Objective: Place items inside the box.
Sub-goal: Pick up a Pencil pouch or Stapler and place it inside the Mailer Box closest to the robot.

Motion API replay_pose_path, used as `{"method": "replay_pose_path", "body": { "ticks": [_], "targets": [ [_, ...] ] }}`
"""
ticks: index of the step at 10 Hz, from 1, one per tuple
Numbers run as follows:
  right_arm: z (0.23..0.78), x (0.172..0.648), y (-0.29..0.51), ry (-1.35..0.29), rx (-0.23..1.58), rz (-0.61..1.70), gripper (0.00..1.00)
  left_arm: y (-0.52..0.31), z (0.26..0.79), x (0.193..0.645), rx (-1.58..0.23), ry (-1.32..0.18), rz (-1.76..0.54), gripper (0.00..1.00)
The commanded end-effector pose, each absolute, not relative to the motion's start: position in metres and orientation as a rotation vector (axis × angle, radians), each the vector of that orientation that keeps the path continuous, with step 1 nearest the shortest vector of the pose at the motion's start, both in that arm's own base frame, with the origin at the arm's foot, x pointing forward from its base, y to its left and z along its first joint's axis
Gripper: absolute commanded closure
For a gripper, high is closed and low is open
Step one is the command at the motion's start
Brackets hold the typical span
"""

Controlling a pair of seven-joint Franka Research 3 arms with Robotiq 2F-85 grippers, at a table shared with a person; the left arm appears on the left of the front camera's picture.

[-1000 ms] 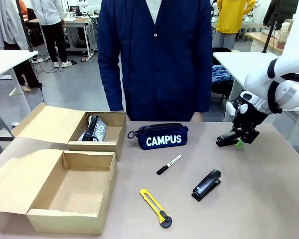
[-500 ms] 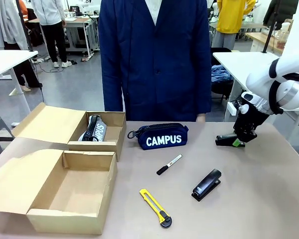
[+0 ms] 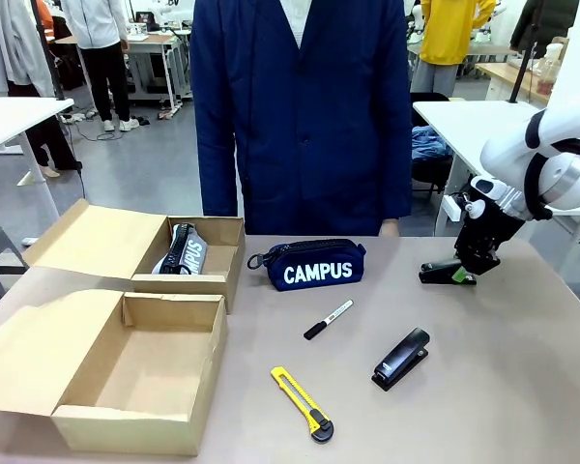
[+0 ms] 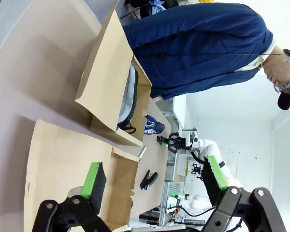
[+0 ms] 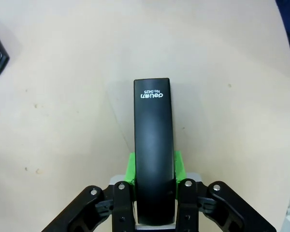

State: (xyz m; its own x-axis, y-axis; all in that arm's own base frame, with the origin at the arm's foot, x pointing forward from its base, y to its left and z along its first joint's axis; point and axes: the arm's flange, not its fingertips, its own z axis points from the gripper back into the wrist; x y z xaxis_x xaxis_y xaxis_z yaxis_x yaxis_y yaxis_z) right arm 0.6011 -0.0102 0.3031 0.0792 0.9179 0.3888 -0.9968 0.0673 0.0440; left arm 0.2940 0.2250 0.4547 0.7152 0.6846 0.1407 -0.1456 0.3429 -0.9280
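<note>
The left fingers (image 4: 94, 180) are spread wide with nothing between them, off to the side of the near box (image 3: 126, 425), which looks empty. On the surface (image 3: 503, 387) beyond it lie a yellow-and-black knife (image 3: 303, 402), a spare stapler (image 3: 401, 359) and a black-capped marker (image 3: 328, 319). All three are small, stiff and probably light. The marker is round and may roll, so it is best pinched across the middle of its barrel.

At the far right a black stapler (image 5: 153, 145) lies flat. The right fingers (image 5: 131, 169) bracket its rear end, with the green pads close against both sides. They are pinching it. Its shell looks smooth and hard, and it is likely the heaviest thing here, so a grip across the narrow sides nearer the middle should hold steadier. Its top reads "deli No.0425".

The navy pouch (image 3: 314, 264), lettered "CAMPUS", looks soft and would sag, so it should be gripped around the body. A grey pouch (image 3: 186, 248) already lies in the far box (image 3: 234, 253), and its white lettering is only partly legible.
</note>
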Motion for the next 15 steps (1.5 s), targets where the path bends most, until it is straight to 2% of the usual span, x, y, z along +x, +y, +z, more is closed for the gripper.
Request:
{"method": "replay_pose_path", "body": {
  "ticks": [1, 2, 3, 4, 5, 6, 7, 8, 9, 10, 11, 13, 14, 15],
  "targets": [
    [0.317, 0.587, -0.012, -0.271, 0.356, 1.353, 1.00, 0.226, 0.455, 0.293, -1.101, -0.590, 0.558, 0.00],
    [0.335, 0.572, -0.013, -0.281, 0.369, 1.287, 1.00, 0.226, 0.455, 0.293, -1.101, -0.590, 0.558, 0.00],
    [0.372, 0.538, -0.020, -0.301, 0.375, 1.148, 1.00, 0.226, 0.455, 0.293, -1.101, -0.590, 0.558, 0.00],
    [0.401, 0.494, -0.028, -0.243, 0.325, 0.957, 1.00, 0.226, 0.455, 0.293, -1.101, -0.590, 0.558, 0.00],
    [0.421, 0.443, -0.031, -0.212, 0.193, 0.756, 1.00, 0.226, 0.455, 0.293, -1.101, -0.590, 0.558, 0.00],
    [0.432, 0.395, -0.036, -0.186, 0.155, 0.597, 1.00, 0.226, 0.455, 0.293, -1.101, -0.590, 0.558, 0.00],
    [0.436, 0.337, -0.050, -0.237, 0.171, 0.365, 1.00, 0.226, 0.455, 0.293, -1.101, -0.590, 0.558, 0.00],
    [0.433, 0.317, -0.057, -0.233, 0.212, 0.324, 1.00, 0.226, 0.455, 0.293, -1.101, -0.590, 0.558, 0.00],
    [0.426, 0.310, -0.070, -0.200, 0.285, 0.336, 1.00, 0.226, 0.455, 0.293, -1.101, -0.590, 0.558, 0.00],
    [0.412, 0.347, -0.082, -0.182, 0.332, 0.661, 0.76, 0.226, 0.455, 0.293, -1.101, -0.590, 0.558, 0.00],
    [0.423, 0.333, -0.071, -0.231, 0.240, 0.401, 0.76, 0.226, 0.455, 0.293, -1.101, -0.590, 0.558, 0.00],
    [0.423, 0.333, -0.071, -0.231, 0.240, 0.401, 0.76, 0.226, 0.455, 0.293, -1.101, -0.590, 0.558, 0.00],
    [0.424, 0.329, -0.077, -0.208, 0.276, 0.439, 0.69, 0.226, 0.455, 0.293, -1.101, -0.590, 0.558, 0.00],
    [0.396, 0.360, -0.046, -0.060, 0.282, 0.355, 0.69, 0.226, 0.455, 0.293, -1.101, -0.590, 0.558, 0.00]
  ]
}}
